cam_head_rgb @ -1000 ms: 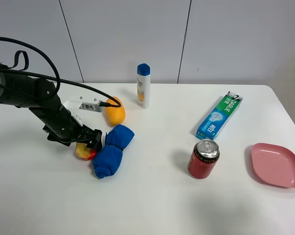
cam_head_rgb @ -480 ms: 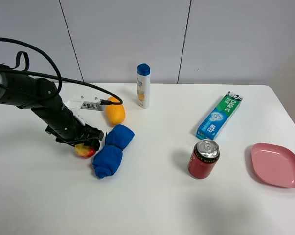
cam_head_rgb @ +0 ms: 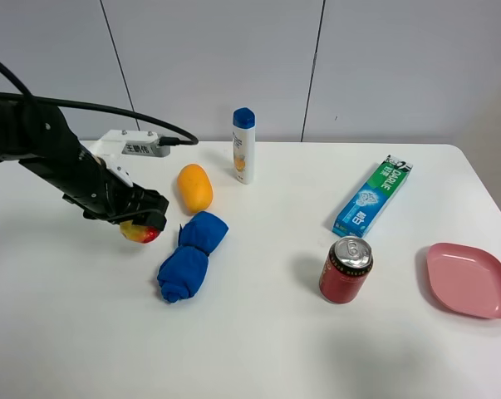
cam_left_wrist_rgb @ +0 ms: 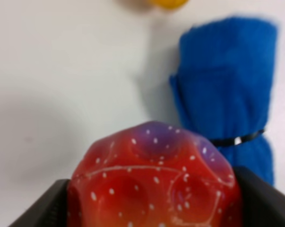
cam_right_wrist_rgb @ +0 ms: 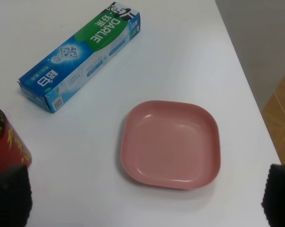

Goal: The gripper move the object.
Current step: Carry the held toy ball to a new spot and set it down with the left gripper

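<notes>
My left gripper (cam_head_rgb: 142,226), black with a white labelled box and a black cable, is shut on the object (cam_head_rgb: 139,233), a small round red and yellow fruit. It holds the fruit above the table, left of the blue rolled cloth (cam_head_rgb: 188,256). In the left wrist view the fruit (cam_left_wrist_rgb: 154,182) fills the lower middle between the dark fingers (cam_left_wrist_rgb: 43,208), with a bluish patch on top. My right gripper (cam_right_wrist_rgb: 143,204) is open and empty, with only its dark fingertips (cam_right_wrist_rgb: 7,194) showing, and it is out of the exterior high view.
An orange mango (cam_head_rgb: 194,188) lies behind the cloth. A white and blue bottle (cam_head_rgb: 243,145) stands at the back. A toothpaste box (cam_head_rgb: 372,195), a red can (cam_head_rgb: 346,269) and a pink plate (cam_head_rgb: 470,280) are on the right.
My left gripper has risen with the fruit, lifting it off the table, and moved up and back, away from the cloth. The other things have not moved.
</notes>
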